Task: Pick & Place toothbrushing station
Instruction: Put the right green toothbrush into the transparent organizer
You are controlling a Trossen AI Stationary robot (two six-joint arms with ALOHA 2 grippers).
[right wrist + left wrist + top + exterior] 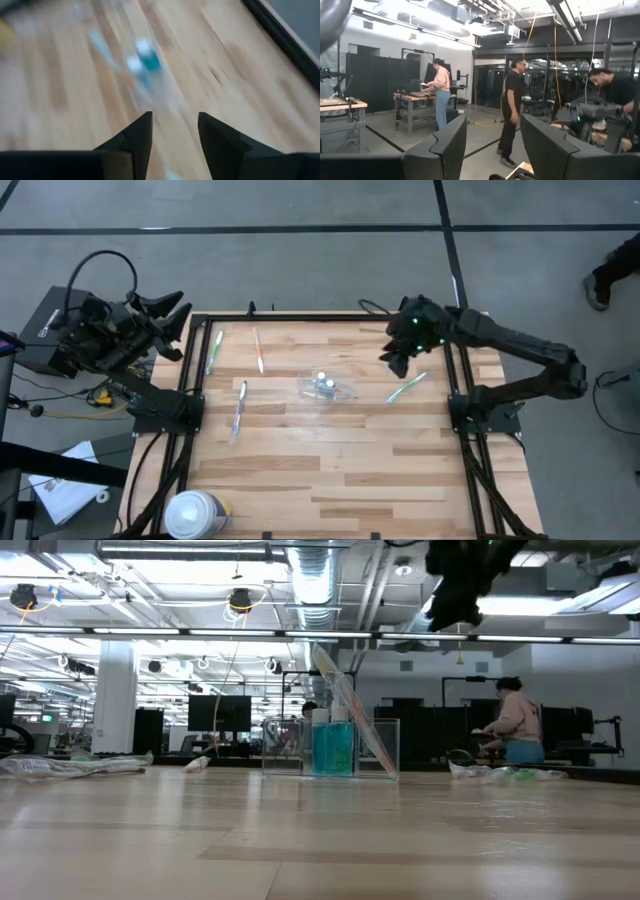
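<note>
Wooden table point(330, 465) — clear box point(328, 388) holding 2 bottles point(324, 383). Right gripper point(392, 362) hovers beside it, jaws apart, empty; left gripper point(170, 310) off-table, moving, jaws apart.

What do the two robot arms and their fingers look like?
Both arms are dark and jointed. The left arm carries looping black cables. The right arm shows small green lights near its wrist. Each wrist view shows two dark, angular, wedge-shaped fingers.
</note>
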